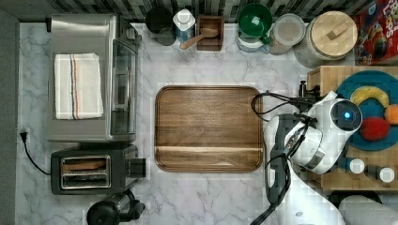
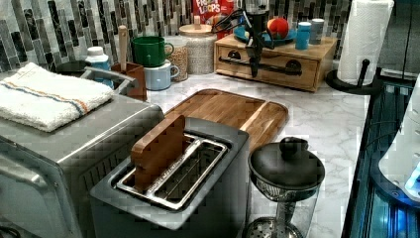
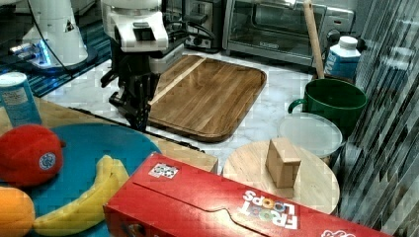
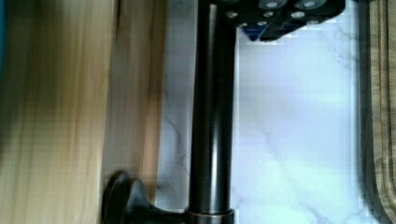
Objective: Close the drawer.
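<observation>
The drawer (image 2: pixel 277 78) is the light-wood front in the low box under the blue plate, at the back of the left view. Its front looks flush or nearly flush with the box. A thin black bar handle (image 2: pixel 285 68) runs across it. My gripper (image 2: pixel 254 68) hangs pointing down right at this handle, near its middle. In the right view the gripper (image 3: pixel 137 114) stands at the box's front edge, against the bar. The wrist view shows the bar (image 4: pixel 212 116) close up, with the wooden front (image 4: pixel 60 116) beside it and marble counter beneath.
A dark brown wooden tray (image 1: pixel 209 129) lies on the marble just in front of the drawer. The blue plate (image 1: pixel 363 110) with fruit sits on the box. A paper towel roll (image 2: pixel 364 34), jars, a green mug (image 2: pixel 148 49), toaster (image 1: pixel 89 168) and toaster oven (image 1: pixel 84 77) ring the counter.
</observation>
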You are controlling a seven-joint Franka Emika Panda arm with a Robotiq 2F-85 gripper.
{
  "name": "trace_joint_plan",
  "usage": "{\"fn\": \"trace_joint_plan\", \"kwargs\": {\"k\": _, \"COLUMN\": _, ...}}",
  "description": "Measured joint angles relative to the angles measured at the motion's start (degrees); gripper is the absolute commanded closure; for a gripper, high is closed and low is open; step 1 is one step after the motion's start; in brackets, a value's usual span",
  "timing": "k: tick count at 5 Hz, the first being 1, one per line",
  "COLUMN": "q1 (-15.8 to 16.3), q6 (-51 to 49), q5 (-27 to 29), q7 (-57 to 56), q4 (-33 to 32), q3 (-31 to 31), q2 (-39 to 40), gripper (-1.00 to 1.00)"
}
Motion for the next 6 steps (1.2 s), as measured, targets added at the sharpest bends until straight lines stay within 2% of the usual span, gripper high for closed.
{"fn": "trace_joint_plan", "kwargs": {"k": 6, "q1": -1.2, "q6": -1.0, "q5": -0.1, "q7": -0.6, "q4": 0.8, "q3": 1.2, "q2": 0.4, "gripper": 1.00}}
